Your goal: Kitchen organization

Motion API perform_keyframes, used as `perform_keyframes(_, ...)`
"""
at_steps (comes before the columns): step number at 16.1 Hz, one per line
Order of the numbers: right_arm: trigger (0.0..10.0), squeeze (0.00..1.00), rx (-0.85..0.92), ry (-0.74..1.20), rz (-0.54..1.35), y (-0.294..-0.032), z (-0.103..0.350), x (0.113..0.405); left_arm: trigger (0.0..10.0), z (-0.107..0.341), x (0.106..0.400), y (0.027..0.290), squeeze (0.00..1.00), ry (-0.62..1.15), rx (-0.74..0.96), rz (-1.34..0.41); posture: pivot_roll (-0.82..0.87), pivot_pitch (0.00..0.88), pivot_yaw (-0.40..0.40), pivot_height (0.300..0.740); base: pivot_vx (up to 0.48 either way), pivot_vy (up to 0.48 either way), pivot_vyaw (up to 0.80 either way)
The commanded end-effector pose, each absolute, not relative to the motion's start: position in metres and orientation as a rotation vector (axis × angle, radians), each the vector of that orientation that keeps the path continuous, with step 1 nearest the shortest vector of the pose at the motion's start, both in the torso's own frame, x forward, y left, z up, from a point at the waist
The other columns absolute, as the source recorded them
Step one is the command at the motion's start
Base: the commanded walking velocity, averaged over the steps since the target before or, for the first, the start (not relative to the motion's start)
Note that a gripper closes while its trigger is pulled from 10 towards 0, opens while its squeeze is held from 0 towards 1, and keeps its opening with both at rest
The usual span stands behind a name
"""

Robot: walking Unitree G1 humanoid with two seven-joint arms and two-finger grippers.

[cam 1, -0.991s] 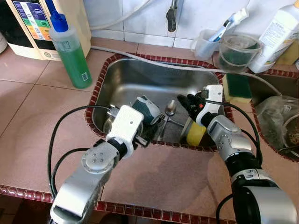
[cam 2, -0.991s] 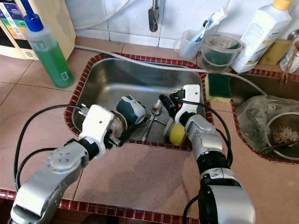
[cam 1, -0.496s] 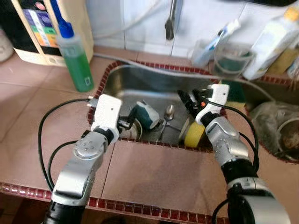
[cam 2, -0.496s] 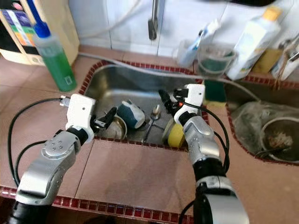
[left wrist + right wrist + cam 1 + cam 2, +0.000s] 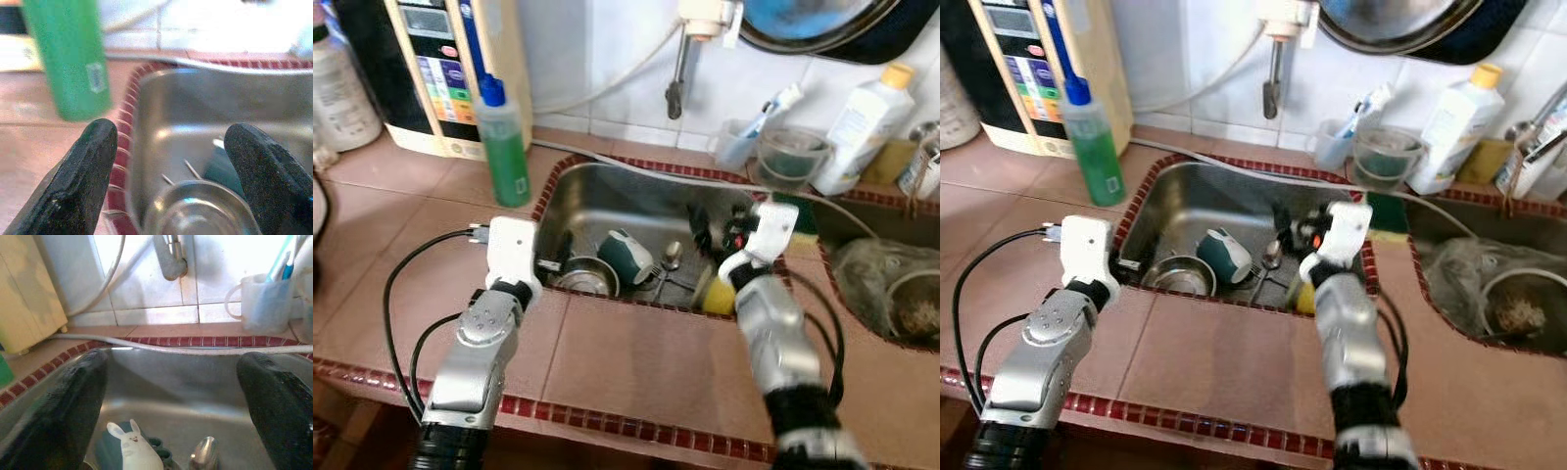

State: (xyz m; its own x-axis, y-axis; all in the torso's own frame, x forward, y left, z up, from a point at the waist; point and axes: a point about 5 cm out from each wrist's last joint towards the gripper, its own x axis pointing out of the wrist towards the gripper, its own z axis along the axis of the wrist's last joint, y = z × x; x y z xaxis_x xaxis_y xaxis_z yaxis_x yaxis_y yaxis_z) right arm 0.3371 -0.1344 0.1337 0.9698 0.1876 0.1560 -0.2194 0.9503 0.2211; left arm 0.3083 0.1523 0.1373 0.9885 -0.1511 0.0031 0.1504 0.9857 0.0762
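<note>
At the centre of the left eye view we see the sink (image 5: 607, 201), holding a steel bowl (image 5: 584, 278), a teal cup (image 5: 628, 257) and a spoon (image 5: 671, 258). Our left gripper (image 5: 558, 257) hangs at the sink's left rim, our right gripper (image 5: 710, 227) over its right part.

Across the left wrist view, the fingers (image 5: 80, 166) stand wide apart over the bowl (image 5: 195, 208), a green bottle (image 5: 68, 54) at upper left.

Across the right wrist view, the fingers (image 5: 274, 396) also spread wide above the cup (image 5: 129, 450).
</note>
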Motion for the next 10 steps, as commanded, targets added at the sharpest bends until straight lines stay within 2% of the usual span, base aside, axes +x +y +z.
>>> perform_keyframes(1, 10.0, 1.00, 0.211, -0.186, 0.185, -0.136, 0.142, 0.335, 10.0, 0.142, 0.311, 0.151, 0.00, -0.061, 0.083, -0.148, -0.02, 0.000, -0.056, 0.740, 0.000, 0.000, 0.00)
perform_keyframes(4, 10.0, 1.00, 0.118, -0.248, 0.150, -0.136, 0.140, 0.323, 10.0, 0.143, 0.310, 0.145, 0.00, -0.123, 0.079, -0.173, -0.03, 0.000, -0.047, 0.740, 0.000, 0.000, 0.00)
perform_keyframes(5, 10.0, 0.00, 0.105, -0.247, 0.117, -0.139, 0.138, 0.317, 10.0, 0.140, 0.308, 0.141, 0.00, -0.114, -0.002, -0.222, -0.03, 0.000, -0.043, 0.740, 0.000, 0.000, 0.00)
perform_keyframes(10, 10.0, 0.00, 0.042, -0.169, 0.116, -0.138, 0.117, 0.311, 10.0, 0.129, 0.301, 0.144, 0.00, -0.079, 0.029, -0.232, -0.02, 0.000, -0.041, 0.740, 0.000, 0.000, 0.00)
